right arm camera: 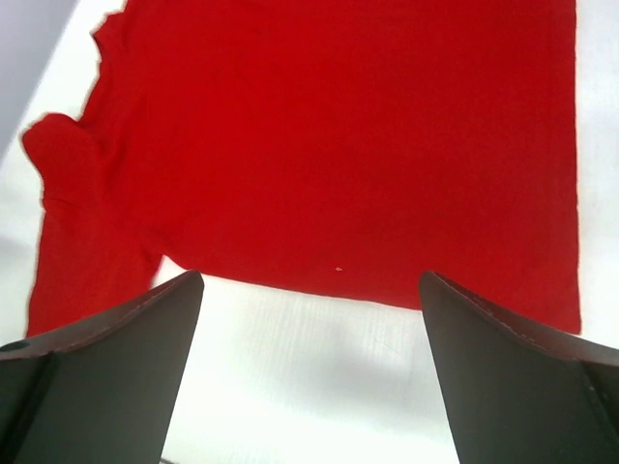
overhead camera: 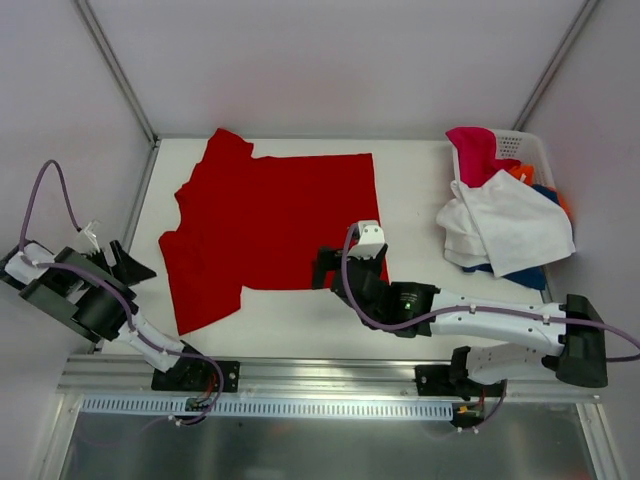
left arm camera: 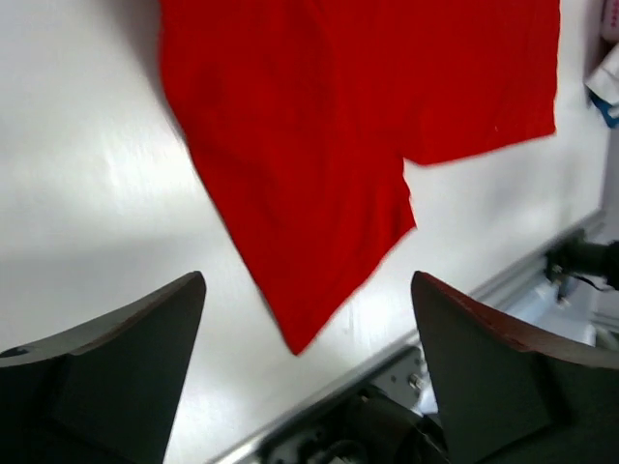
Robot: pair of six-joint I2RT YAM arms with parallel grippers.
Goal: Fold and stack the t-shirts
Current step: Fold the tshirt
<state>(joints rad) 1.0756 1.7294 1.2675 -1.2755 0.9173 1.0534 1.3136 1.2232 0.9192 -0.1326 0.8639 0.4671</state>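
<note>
Red t-shirt lies spread flat, centre-left of the frame, one sleeve trailing toward the lower left. My right gripper hovers at its near hem, jaws wide apart, nothing held. Left gripper is parked at the left edge, jaws apart too. This looks like thin, limp cloth to me: I'd pinch the hem corners, or it'll sag and bunch.

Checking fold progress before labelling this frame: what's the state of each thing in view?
red t-shirt: spread flat on the table, unfolded.
white t-shirt: crumpled, draped over the basket's near side.
pink t-shirt: bunched in the basket, unfolded.
basket: upright, holding t-shirts.
left gripper: open, empty, clear of the cloth.
right gripper: open, empty, at the red t-shirt's near edge.
</note>
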